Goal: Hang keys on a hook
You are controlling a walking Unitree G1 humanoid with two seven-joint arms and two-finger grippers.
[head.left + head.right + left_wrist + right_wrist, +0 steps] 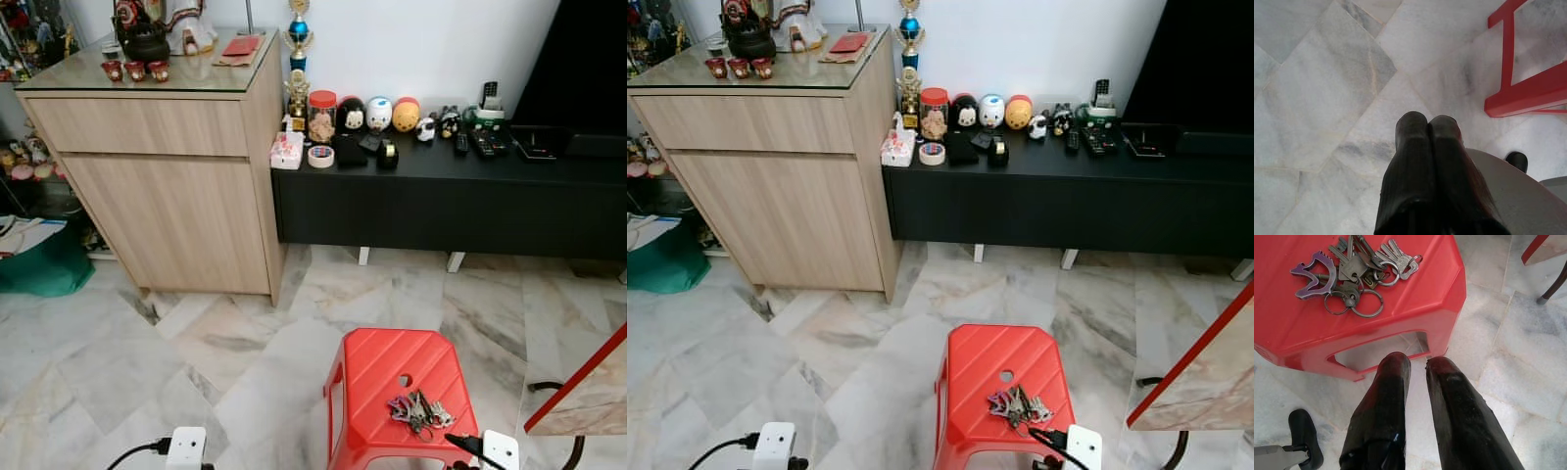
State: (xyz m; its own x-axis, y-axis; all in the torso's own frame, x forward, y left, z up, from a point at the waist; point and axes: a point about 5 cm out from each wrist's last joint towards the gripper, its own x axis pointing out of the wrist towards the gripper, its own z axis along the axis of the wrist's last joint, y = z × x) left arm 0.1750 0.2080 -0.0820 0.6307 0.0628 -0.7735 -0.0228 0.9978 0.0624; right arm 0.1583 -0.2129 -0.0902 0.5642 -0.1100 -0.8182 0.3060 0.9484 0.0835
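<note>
With its jaws slightly parted, the right gripper hung just short of the red plastic stool, whose top held the bunch of metal keys ready for grasping, the left gripper clenched idle beside the stool.

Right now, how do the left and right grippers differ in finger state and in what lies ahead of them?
The left gripper has its fingers pressed together; the right gripper shows a narrow gap. The left gripper points at bare marble floor; the right gripper points at the red stool carrying the keys. Both hold nothing.
</note>
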